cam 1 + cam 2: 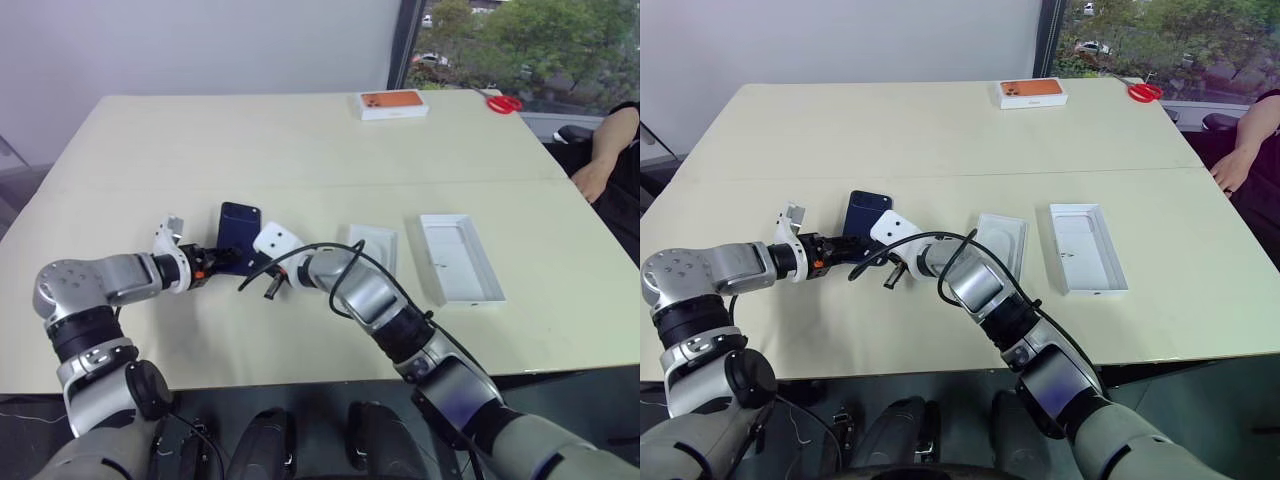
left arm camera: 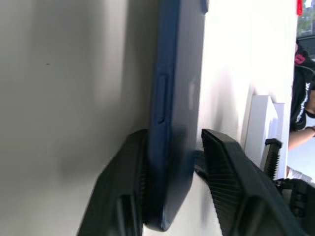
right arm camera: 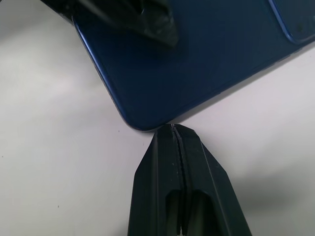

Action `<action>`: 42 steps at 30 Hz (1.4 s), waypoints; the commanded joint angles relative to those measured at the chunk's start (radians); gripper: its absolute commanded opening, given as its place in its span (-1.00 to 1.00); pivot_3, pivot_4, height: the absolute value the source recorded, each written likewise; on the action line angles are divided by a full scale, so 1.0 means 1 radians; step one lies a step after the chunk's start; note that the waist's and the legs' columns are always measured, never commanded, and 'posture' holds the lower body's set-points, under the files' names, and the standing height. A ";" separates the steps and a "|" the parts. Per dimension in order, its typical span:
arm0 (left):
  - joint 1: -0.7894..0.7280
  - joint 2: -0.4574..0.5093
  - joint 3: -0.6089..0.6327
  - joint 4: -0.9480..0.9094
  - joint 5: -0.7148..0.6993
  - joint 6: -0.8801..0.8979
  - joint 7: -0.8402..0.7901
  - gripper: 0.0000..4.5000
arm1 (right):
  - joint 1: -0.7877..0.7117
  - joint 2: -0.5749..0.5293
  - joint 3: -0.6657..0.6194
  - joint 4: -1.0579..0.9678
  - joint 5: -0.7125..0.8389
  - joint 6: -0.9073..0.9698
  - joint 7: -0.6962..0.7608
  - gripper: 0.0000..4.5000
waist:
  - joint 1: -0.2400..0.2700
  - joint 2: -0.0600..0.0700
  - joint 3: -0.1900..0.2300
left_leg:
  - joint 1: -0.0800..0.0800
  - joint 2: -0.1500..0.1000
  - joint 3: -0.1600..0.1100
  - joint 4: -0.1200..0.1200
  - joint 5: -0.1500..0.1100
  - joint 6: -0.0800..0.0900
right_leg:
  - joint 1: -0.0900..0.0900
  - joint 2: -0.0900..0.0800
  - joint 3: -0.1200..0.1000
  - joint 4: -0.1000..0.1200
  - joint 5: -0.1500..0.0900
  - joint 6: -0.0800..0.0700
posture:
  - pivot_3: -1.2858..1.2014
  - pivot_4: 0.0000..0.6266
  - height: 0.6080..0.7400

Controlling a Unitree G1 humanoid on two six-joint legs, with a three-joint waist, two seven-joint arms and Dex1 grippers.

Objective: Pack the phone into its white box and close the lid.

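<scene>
One phone [image 1: 239, 229], two white trays, one orange-printed box [image 1: 393, 104].

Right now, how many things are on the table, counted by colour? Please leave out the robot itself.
Dark blue: 1, the phone
White: 2, the shallow tray and the flat piece beside it
White with orange print: 1, the box at the far edge
Red: 1, the scissors
Total: 5
</scene>
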 commanded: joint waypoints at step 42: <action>0.058 -0.279 -0.638 -0.232 -1.034 -0.398 0.715 -0.98 | 0.501 -0.772 -0.577 -0.811 0.192 0.280 0.137 -1.00 | 0.035 -0.002 0.001 | -0.001 0.000 0.000 -0.001 -0.003 0.006 | 0.001 -0.002 0.000 -0.003 0.000 -0.001 | 0.03 -0.52 1.00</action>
